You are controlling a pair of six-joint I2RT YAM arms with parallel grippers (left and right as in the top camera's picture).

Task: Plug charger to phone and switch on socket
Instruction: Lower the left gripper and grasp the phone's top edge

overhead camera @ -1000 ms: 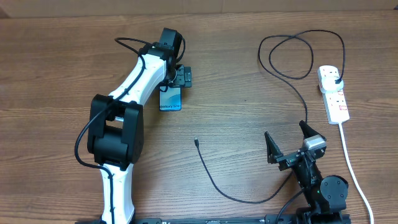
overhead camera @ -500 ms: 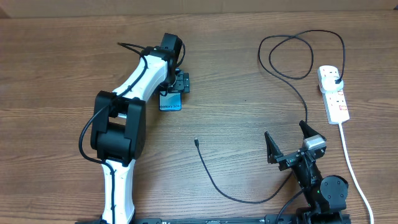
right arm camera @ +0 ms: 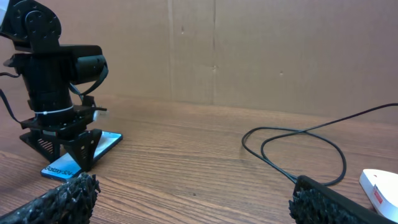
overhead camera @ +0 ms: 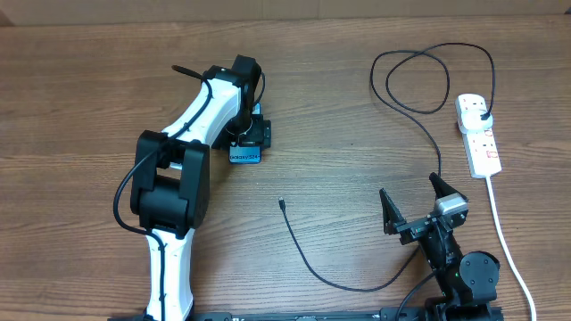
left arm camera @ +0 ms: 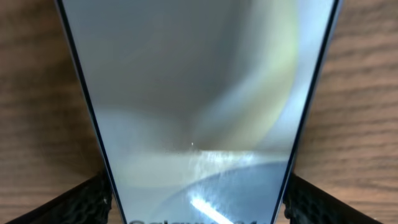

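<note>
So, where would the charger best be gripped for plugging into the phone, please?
Probably just behind the connector tip, from straight above, jaws set across the cable. The charger lies flat on the table with that end free, apart from everything, pointing roughly toward the phone.

phone (left arm camera: 196, 106): ends cut off in left wrist view | socket (right arm camera: 380, 186): cropped at right wrist frame edge

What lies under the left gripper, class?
The phone lies flat on the wooden table, between the left gripper's fingers. Overhead, only its lower end with dark lettering shows; the gripper covers the rest. Whether the fingers touch it is unclear.
</note>
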